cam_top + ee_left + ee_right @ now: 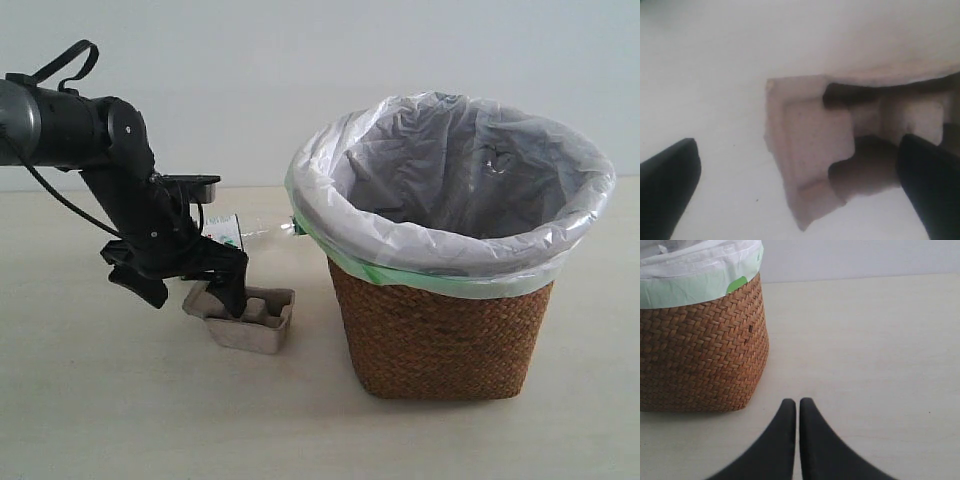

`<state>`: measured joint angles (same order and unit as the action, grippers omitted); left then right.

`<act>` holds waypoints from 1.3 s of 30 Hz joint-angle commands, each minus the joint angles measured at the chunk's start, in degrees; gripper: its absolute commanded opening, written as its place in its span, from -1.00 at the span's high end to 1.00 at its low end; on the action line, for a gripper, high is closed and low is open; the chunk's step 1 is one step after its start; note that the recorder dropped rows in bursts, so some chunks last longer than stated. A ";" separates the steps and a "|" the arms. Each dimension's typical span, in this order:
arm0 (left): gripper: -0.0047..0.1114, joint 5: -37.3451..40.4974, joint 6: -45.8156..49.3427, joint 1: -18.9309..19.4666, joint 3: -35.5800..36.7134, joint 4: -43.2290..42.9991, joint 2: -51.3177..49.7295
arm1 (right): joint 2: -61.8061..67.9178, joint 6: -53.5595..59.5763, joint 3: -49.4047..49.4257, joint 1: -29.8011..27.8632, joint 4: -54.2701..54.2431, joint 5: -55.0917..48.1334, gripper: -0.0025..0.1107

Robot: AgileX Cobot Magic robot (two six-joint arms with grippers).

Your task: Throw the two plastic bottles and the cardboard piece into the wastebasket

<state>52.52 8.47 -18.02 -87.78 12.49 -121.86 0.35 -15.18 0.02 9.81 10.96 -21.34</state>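
Note:
The grey-brown cardboard piece (250, 320) lies on the table, left of the wastebasket (450, 330). My left gripper (193, 292) is open and low over it. One finger (234, 298) reaches inside the tray, the other (150, 288) stays outside its left wall. In the left wrist view the cardboard piece (810, 145) lies between the spread fingers (670, 185) of my left gripper (797, 150). The small bottle with the green-and-white label (226, 229) lies behind the arm. The larger bottle is out of view. My right gripper (797, 403) is shut and empty beside the wastebasket (700, 355).
The wastebasket's grey-white liner (450, 180) folds over the rim with a green edge. The pale table (120, 400) stretches in front of and to the left of the tray. A white wall stands behind.

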 commanded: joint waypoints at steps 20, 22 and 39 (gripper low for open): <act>0.19 0.48 0.16 -0.53 0.23 -2.40 -0.52 | -0.35 0.25 -0.02 -0.09 0.09 0.23 0.96; 0.46 0.48 0.16 -0.53 0.23 -2.40 -0.52 | -0.35 0.14 -0.02 -0.09 0.09 0.23 0.96; 0.85 8.55 -2.37 1.44 0.22 -5.94 10.88 | -0.35 0.14 -0.02 -0.09 0.09 0.23 0.96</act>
<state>58.08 7.60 -17.80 -87.78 8.37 -115.04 0.35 -15.18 0.02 9.81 10.96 -21.34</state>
